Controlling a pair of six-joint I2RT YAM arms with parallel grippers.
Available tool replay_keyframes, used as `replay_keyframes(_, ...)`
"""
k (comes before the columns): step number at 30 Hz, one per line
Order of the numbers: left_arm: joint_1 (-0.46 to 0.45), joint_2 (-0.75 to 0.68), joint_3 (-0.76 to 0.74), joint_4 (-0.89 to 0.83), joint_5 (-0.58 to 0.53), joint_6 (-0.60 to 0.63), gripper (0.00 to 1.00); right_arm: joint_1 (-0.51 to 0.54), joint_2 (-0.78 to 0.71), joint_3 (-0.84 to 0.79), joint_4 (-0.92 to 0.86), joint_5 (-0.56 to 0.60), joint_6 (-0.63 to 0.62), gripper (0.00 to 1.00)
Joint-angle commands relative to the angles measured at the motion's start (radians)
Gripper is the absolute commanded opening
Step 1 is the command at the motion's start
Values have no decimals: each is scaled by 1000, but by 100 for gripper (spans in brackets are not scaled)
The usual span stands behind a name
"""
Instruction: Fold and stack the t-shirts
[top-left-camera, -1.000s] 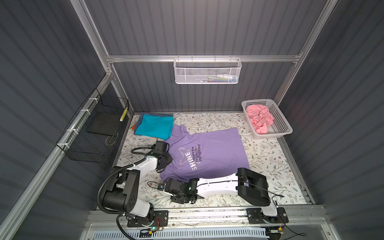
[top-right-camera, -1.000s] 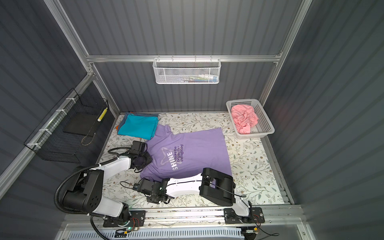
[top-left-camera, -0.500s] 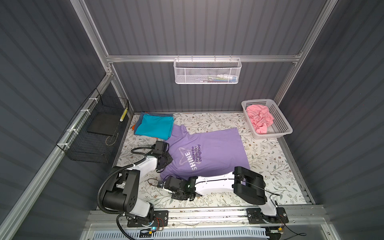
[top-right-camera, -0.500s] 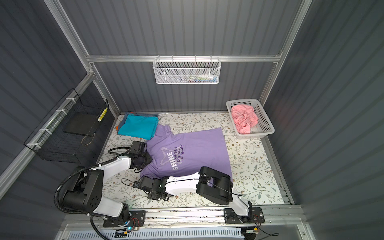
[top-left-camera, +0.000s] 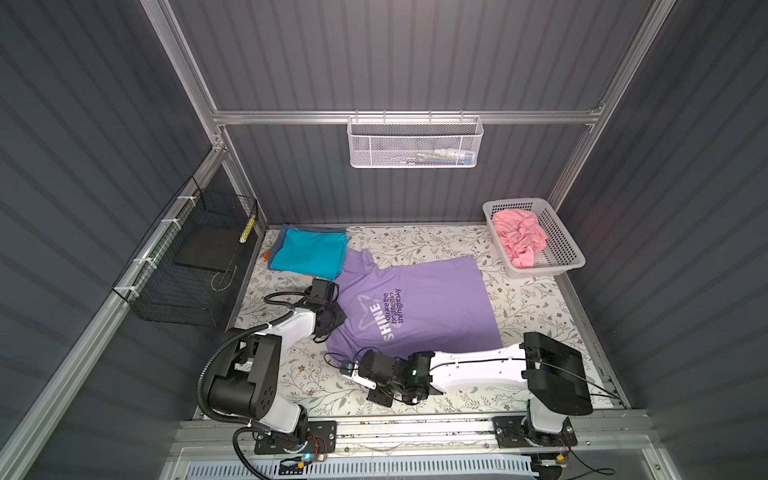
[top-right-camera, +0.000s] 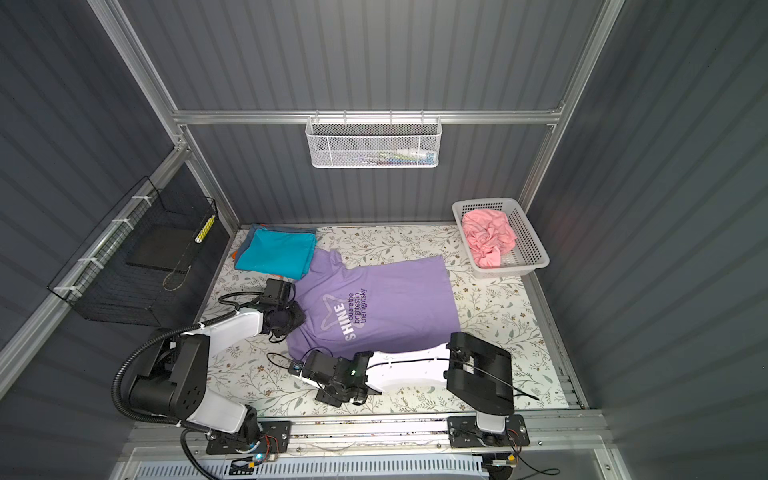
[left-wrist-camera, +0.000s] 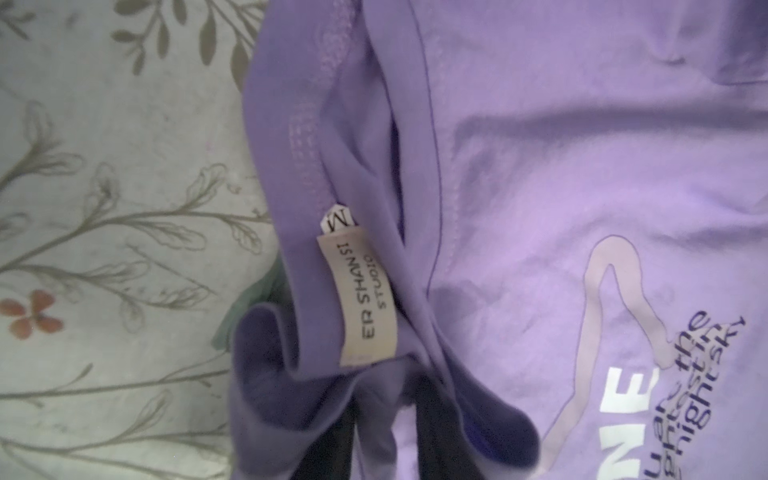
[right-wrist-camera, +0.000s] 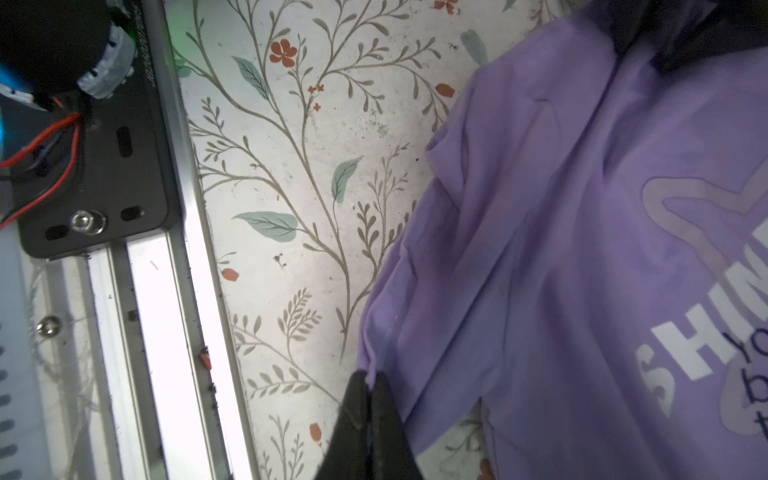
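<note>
- In both top views the right arm (top-left-camera: 478, 368) covers the near edge of the lavender t-shirt (top-left-camera: 436, 299).
- The shirts beneath the teal t-shirt (top-left-camera: 311, 253) show only as slivers.
- The contents of the wall-hung wire basket (top-left-camera: 415, 143) are too small to tell.
- The left gripper (left-wrist-camera: 386, 440) has its fingers (left-wrist-camera: 432, 436) buried in collar cloth at the tips and cut off by the picture's edge.

**mo:** the lavender t-shirt (top-left-camera: 419, 303) has white "SHINE" lettering, a pale lilac star outline and dark purple small print. Its neck label (left-wrist-camera: 365, 299) is beige with black letters.

**kit:** yeah. The table cover (top-left-camera: 419, 245) is off-white with grey-green sprigs and little red flowers. There's a teal t-shirt (top-left-camera: 309, 253), a blue-grey t-shirt (top-left-camera: 291, 230) edge and a sliver of orange t-shirt (top-left-camera: 267, 254). The pink t-shirt (top-left-camera: 519, 237) shows against the white perforated basket (top-left-camera: 562, 243). The walls (top-left-camera: 415, 62) are dark grey and ribbed.
</note>
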Motion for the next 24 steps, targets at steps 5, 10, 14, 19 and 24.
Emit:
replay_keyframes(5,10,109,-27,-169,-15,43,26,10,-74,-107,-72,-112,71,0)
replay_keyframes(10,10,152,17,-178,-22,50,24,10,-76,-151,-85,-99,83,7)
replay_keyframes(14,10,180,47,-187,-15,61,23,10,-87,-178,-91,-63,85,10)
replay_keyframes(19,10,168,43,-183,17,60,23,12,-120,-119,-109,7,73,33)
replay_keyframes(24,10,135,25,-183,30,56,23,22,-68,8,-82,72,-18,43)
